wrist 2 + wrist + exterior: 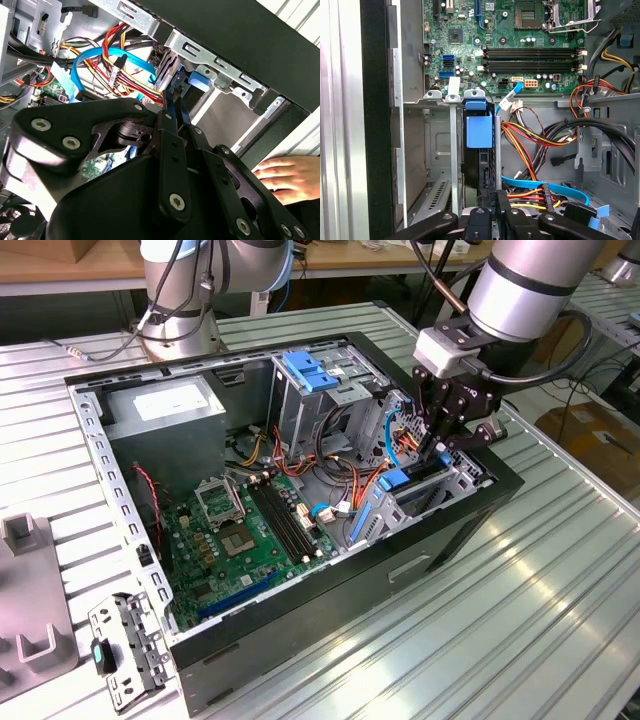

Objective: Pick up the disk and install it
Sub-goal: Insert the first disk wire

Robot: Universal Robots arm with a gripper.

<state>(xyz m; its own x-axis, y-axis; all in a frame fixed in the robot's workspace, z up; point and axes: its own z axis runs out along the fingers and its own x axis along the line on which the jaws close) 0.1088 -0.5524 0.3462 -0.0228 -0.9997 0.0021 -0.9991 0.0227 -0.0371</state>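
Observation:
The disk [412,480] stands on edge in the low drive bay at the front corner of the open computer case, nearest the exterior view's right. It is a dark slab in a bright blue carrier with a square blue end [478,129]. My gripper [437,447] hangs straight over the bay, at the end of the disk away from the square end. Its fingers [492,200] are drawn close together on the carrier's edge. In the second wrist view the gripper [172,100] reaches into the bay beside a blue part of the disk [199,80].
A person's hand [290,176] rests just outside the case wall. Light-blue, red and orange cables [540,187] crowd the bay's inner side. A tall grey cage with a blue latch plate [310,372] stands behind, beside the motherboard [245,530]. A loose metal bracket [125,645] lies on the table.

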